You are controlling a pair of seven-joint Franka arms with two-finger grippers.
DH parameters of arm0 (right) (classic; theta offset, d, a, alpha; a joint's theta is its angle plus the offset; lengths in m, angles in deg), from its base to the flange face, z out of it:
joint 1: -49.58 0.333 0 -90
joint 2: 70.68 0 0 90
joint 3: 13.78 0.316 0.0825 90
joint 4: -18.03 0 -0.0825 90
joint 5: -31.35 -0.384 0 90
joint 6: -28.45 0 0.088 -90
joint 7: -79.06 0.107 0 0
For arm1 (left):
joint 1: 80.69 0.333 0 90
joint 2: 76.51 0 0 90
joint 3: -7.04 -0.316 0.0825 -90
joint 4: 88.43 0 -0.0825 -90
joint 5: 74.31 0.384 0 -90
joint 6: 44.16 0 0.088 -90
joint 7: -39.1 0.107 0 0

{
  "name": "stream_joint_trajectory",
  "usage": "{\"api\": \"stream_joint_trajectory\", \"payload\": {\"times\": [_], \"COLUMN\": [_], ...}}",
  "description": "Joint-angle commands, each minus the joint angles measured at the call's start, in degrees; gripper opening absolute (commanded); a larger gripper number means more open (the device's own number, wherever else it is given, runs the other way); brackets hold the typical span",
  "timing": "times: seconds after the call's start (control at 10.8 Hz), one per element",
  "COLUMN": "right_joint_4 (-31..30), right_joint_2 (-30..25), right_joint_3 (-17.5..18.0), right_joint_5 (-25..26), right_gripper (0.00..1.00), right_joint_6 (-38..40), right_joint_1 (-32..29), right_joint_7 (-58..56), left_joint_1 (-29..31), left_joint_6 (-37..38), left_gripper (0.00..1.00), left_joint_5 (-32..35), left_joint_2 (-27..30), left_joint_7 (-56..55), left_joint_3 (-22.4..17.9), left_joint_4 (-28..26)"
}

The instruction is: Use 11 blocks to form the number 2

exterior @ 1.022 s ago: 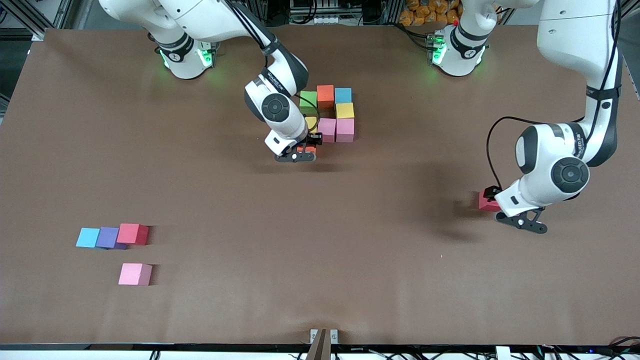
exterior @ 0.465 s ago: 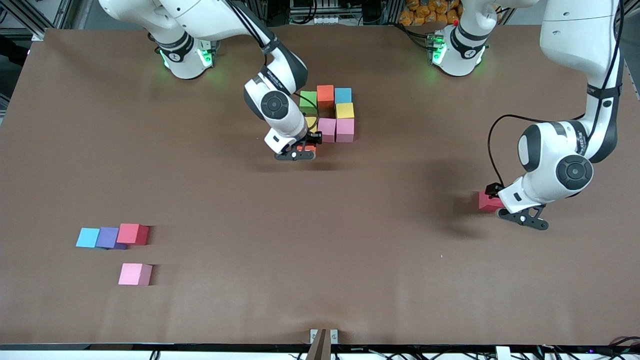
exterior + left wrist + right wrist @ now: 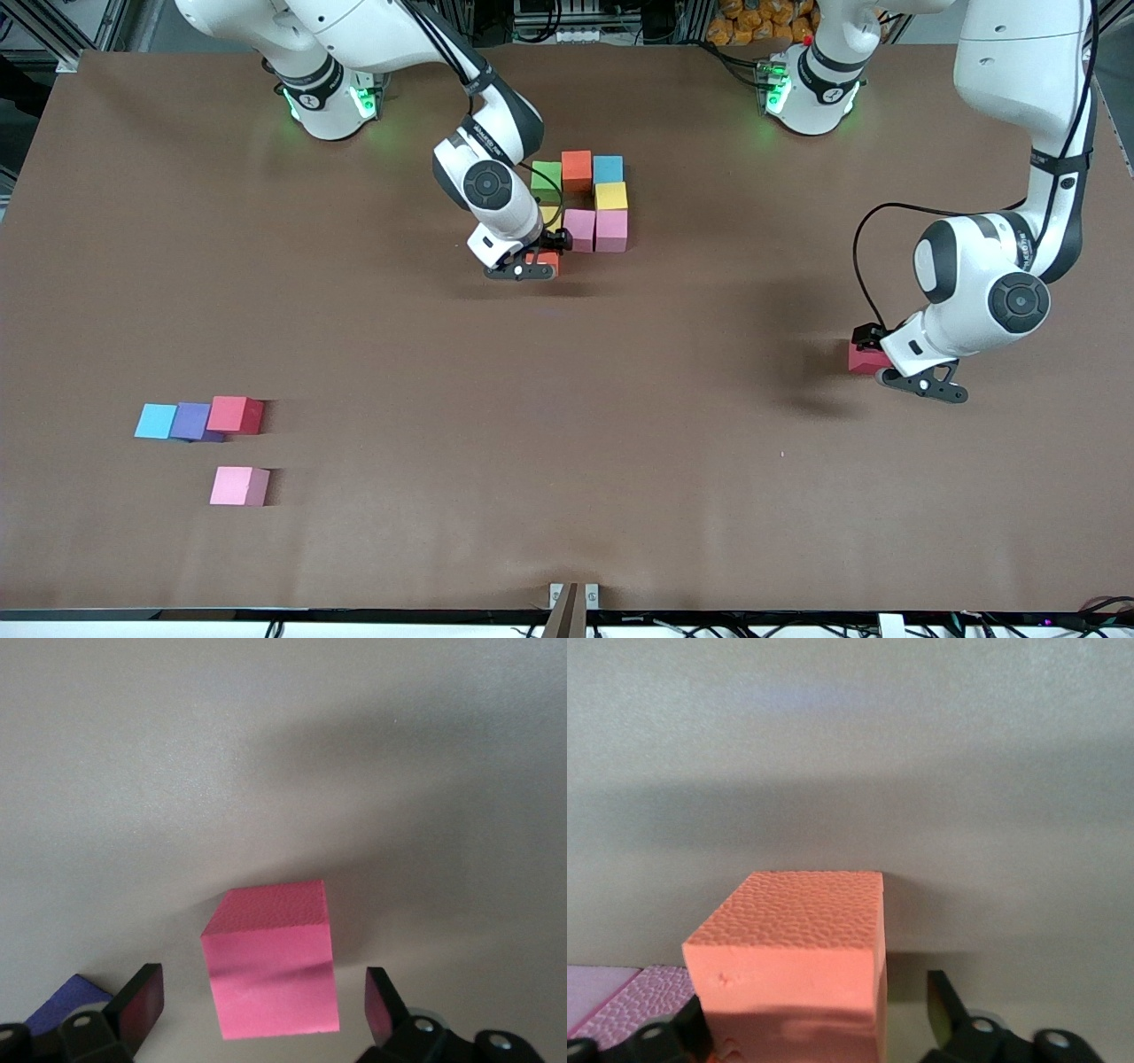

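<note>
The partial number 2 lies near the robots' bases: green (image 3: 547, 180), orange (image 3: 577, 168) and blue (image 3: 608, 168) blocks, a yellow one (image 3: 611, 196), two pink ones (image 3: 595, 229) and a half-hidden yellow one (image 3: 553, 217). My right gripper (image 3: 536, 264) stands open around another orange block (image 3: 544, 260) (image 3: 793, 966) resting on the table beside the pink blocks (image 3: 620, 992); one finger (image 3: 948, 1010) is clear of it. My left gripper (image 3: 877, 359) (image 3: 264, 1010) is open, low over a red block (image 3: 859, 357) (image 3: 270, 970), with gaps on both sides.
Toward the right arm's end of the table, nearer the front camera, lie a light blue block (image 3: 156, 421), a purple block (image 3: 190, 421) and a red block (image 3: 236, 414) in a row, with a pink block (image 3: 239, 486) nearer still.
My right gripper has opened and let go of the orange block at the digit. My left gripper has shifted slightly around the red block.
</note>
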Motion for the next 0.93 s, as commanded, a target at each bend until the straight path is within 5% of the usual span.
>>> {"api": "stream_joint_trajectory", "payload": {"times": [0.0, 0.19, 0.46, 0.56, 0.65, 0.74, 0.84], "right_joint_4": [0.6, 3.3, 6.0, 8.4, 11.1, 14.7, 17.5], "right_joint_2": [-0.9, -1.9, -4.4, -5.1, -5.4, -5.4, -5.1], "right_joint_3": [0.2, -0.1, -0.8, -1.4, -2.7, -4.8, -7.1], "right_joint_5": [-3.4, -8.5, -8.1, -7.9, -7.6, -5.8, -2.8], "right_gripper": [1.00, 1.00, 1.00, 1.00, 1.00, 1.00, 1.00], "right_joint_6": [1.2, 6.0, 11.7, 16.4, 20.6, 24.7, 27.5], "right_joint_1": [-0.2, -0.7, -3.7, -5.9, -8.2, -10.1, -11.6], "right_joint_7": [1.1, 1.0, -2.2, -4.7, -8.2, -12.5, -17.6], "left_joint_1": [-0.1, -0.1, 0.6, 0.7, 0.7, 0.7, 0.7], "left_joint_6": [-3.1, -5.8, -7.0, -8.0, -8.6, -8.6, -8.6], "left_gripper": [1.00, 1.00, 1.00, 0.88, 0.35, 0.09, 0.08], "left_joint_5": [-2.0, -3.3, -3.8, -4.0, -4.0, -4.5, -4.5], "left_joint_2": [-0.2, -1.0, -1.6, -1.9, -2.0, -1.8, -1.4], "left_joint_7": [1.0, 1.0, 1.1, 1.1, 1.1, 1.1, 1.0], "left_joint_3": [0.0, 0.0, 0.0, 0.1, 0.1, 0.3, 0.8], "left_joint_4": [-1.7, -3.0, -3.1, -3.1, -3.2, -3.1, -2.8]}}
